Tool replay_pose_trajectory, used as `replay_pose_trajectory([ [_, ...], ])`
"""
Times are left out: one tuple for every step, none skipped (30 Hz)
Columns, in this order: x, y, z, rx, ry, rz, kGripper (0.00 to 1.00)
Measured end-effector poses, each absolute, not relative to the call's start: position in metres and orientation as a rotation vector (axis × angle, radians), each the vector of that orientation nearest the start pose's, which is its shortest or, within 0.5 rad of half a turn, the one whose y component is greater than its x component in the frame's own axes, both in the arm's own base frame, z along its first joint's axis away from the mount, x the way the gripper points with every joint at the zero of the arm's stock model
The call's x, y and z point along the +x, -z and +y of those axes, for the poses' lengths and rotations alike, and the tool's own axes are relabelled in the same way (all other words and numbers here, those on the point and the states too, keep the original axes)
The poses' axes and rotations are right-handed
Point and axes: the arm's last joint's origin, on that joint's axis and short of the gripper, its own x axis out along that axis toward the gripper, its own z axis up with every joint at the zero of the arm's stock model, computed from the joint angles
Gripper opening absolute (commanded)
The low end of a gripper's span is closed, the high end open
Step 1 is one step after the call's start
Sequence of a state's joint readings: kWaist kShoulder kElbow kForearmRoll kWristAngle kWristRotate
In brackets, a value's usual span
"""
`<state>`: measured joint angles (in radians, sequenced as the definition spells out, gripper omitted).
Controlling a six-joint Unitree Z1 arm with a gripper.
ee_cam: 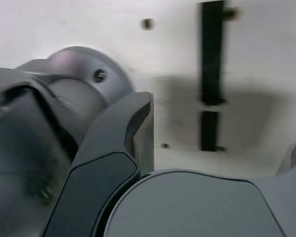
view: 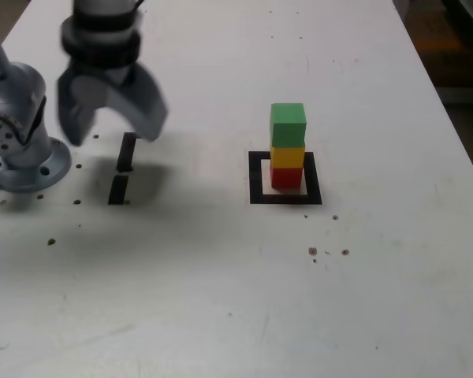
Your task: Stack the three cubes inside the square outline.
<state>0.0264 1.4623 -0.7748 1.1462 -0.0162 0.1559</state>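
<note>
The green cube (view: 288,124) tops yellow (view: 287,156) and red (view: 286,177) inside the square outline (view: 258,178), centre-right of the exterior view. The gripper (view: 110,130) hangs wide and empty at upper left (well apart); only a table knock would likely topple the stack.

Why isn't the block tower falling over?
It stands upright: the green cube sits squarely on the yellow cube, which sits on the red cube, inside the square outline.

Dark grey jaws fill the lower part of the wrist view, blurred and close, spread apart with nothing between them. Beyond them lies the white counter (ee_cam: 89,24), with two short black strips (ee_cam: 211,54) set end to end — a small gap between them — and the arm's grey round base (ee_cam: 84,74).
</note>
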Motion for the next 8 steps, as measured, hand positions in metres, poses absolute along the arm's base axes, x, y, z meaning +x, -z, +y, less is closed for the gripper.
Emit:
replay_pose_trajectory([
  [0.1352, -0.2406, 0.0027, 0.070, 0.136, 1.827, 1.00],
  [0.1346, -0.2396, 0.0026, 0.069, 0.137, 1.821, 1.00],
  [0.1333, -0.2381, 0.0025, 0.068, 0.138, 1.820, 1.00],
  [0.1324, -0.2366, 0.0024, 0.066, 0.139, 1.818, 1.00],
  [0.1303, -0.2350, 0.0023, 0.064, 0.140, 1.825, 1.00],
  [0.1285, -0.2337, 0.0022, 0.062, 0.142, 1.831, 1.00],
  [0.1279, -0.2334, 0.0021, 0.061, 0.143, 1.828, 1.00],
  [0.1281, -0.2335, 0.0021, 0.061, 0.143, 1.824, 1.00],
])
